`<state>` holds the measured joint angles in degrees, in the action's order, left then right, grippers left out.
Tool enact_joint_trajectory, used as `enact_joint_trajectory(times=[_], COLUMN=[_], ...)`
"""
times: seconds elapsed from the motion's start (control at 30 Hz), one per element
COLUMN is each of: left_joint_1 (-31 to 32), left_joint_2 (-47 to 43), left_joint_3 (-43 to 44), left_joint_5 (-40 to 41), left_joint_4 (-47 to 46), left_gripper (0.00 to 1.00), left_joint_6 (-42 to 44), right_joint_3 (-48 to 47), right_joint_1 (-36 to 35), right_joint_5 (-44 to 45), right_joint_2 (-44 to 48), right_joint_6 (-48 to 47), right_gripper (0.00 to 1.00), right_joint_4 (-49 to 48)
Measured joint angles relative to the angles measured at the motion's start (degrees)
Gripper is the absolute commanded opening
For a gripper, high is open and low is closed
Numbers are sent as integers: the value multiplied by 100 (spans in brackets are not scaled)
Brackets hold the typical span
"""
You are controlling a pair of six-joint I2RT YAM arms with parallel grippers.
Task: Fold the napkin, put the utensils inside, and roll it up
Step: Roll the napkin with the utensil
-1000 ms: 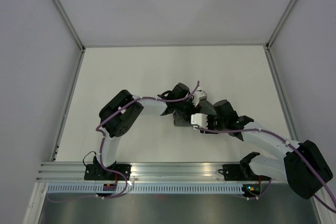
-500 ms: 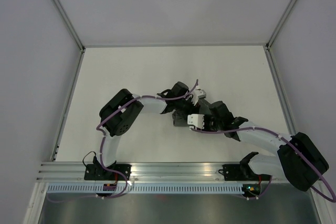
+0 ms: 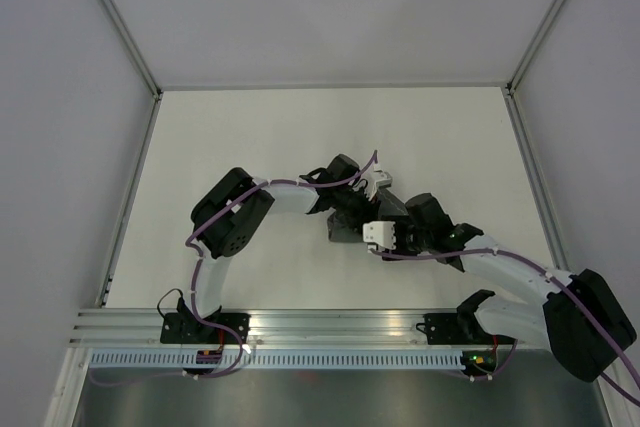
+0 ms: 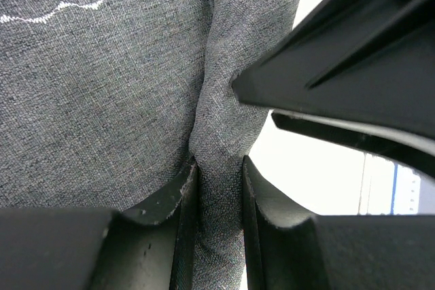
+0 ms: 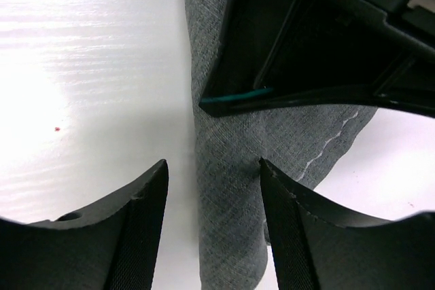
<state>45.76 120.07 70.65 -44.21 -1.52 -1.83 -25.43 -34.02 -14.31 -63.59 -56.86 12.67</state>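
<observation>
The napkin (image 4: pixel 102 86) is dark grey cloth with a pale stitched line, bunched into a long roll. In the left wrist view my left gripper (image 4: pixel 219 168) is shut on a ridge of it. The right wrist view shows my right gripper (image 5: pixel 212 168) open and astride the napkin (image 5: pixel 224 242). Its left finger hangs over bare table and its right finger lies against the cloth. From above, both grippers meet at mid-table over the napkin (image 3: pixel 340 234), which they mostly hide. The utensils are out of view.
The white table (image 3: pixel 250 137) is walled by grey panels on three sides. An aluminium rail (image 3: pixel 330 325) carrying both arm bases runs along the near edge. The two wrists stand very close together, each black housing filling the top of the other's view.
My right gripper's jaws have spread wider around the napkin, and the right wrist has shifted slightly. The left gripper keeps its hold and has not moved.
</observation>
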Motion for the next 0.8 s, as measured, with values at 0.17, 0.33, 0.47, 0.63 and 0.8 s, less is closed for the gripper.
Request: enact_joint_trajectory(times=[0.17, 0.33, 0.47, 0.63, 0.8], left_joint_1=[-2, -2, -4, -9, -22], left_joint_2=[2, 2, 7, 24, 33], left_joint_3=[-7, -17, -13, 13, 17], left_joint_5=[-162, -260, -286, -310, -352], left_joint_4=[138, 214, 234, 269, 306], left_gripper=[2, 2, 2, 3, 4], left_joint_6=[-2, -7, -11, -15, -59], right_joint_3=[-313, -323, -323, -323, -323], right_joint_1=[118, 118, 107, -37, -240], right_joint_5=[-352, -455, -444, -280, -28], right_joint_2=[-199, -367, -372, -461, -645], right_joint_6=[-177, -203, -140, 0, 111], right_gripper=[62, 60, 60, 59, 55], right_joint_4=[501, 614, 597, 476, 306])
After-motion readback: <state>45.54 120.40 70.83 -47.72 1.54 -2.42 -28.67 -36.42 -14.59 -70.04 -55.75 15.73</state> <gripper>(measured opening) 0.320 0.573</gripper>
